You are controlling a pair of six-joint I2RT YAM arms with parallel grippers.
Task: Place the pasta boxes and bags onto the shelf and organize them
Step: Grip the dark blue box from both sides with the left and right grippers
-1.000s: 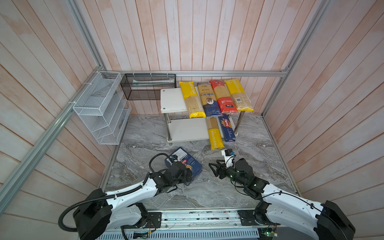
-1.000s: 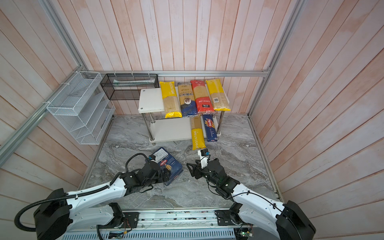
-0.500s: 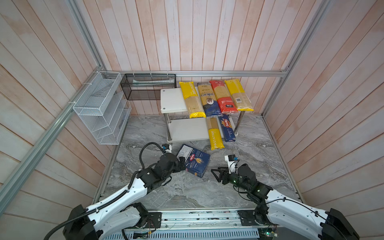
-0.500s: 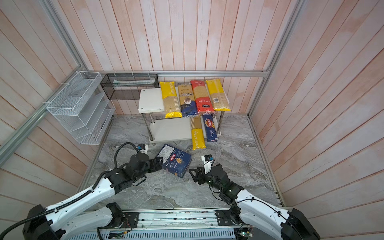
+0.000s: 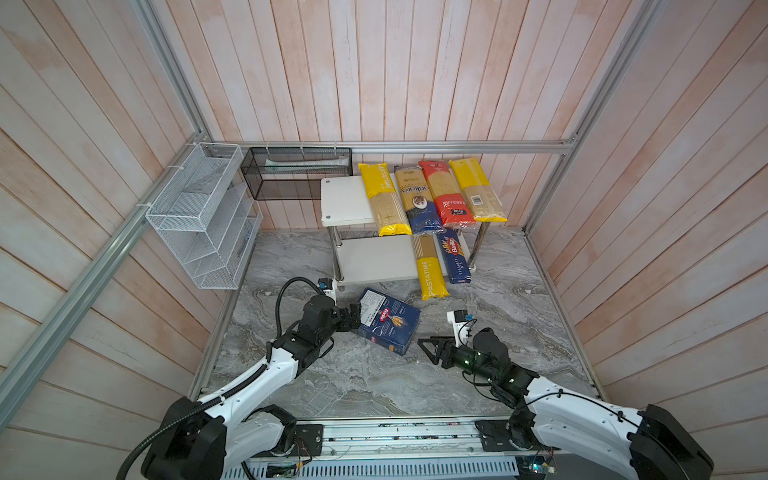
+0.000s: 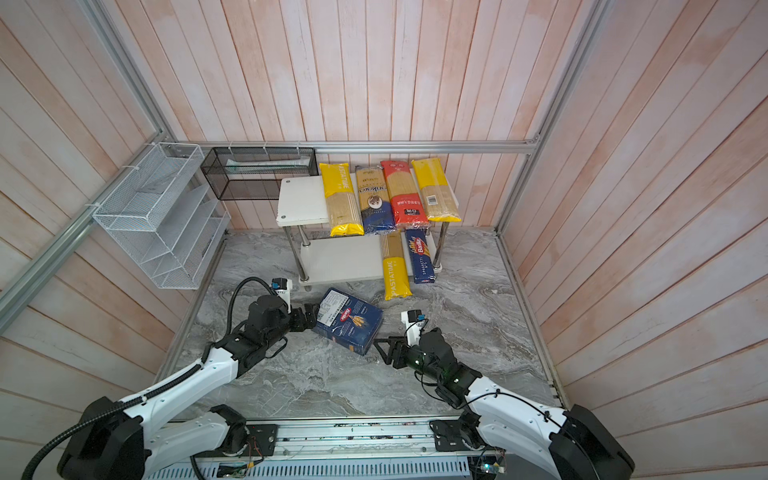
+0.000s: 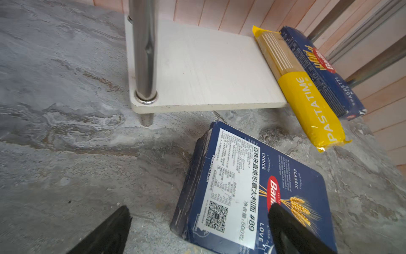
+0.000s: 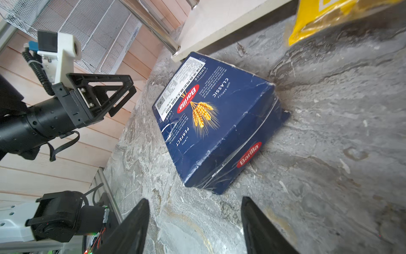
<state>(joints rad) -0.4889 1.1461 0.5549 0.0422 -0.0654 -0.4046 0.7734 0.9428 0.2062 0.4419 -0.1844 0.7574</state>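
Grey marble worktop (image 5: 374, 386) carries the rig. Left jaws stand spread at 9 o'clock of the wide Barilla box (image 5: 388, 326), at its labelled end, with one finger (image 7: 287, 231) over the top face, pinching nothing. Box lies flat on the worktop at 6 o'clock of the shelf (image 5: 345, 199), not on it. Right jaws stand spread and empty at 4 o'clock of the box, near but not touching.

Upper tier, from left: upper PASTATIME bag (image 5: 384, 199), gold-and-blue bag (image 5: 417, 199), red bag (image 5: 446, 193), plain yellow bag (image 5: 478, 191). Lower tier, right end: lower PASTATIME bag (image 5: 430, 270), Spaghetti box (image 5: 455, 257), both overhanging the front edge.
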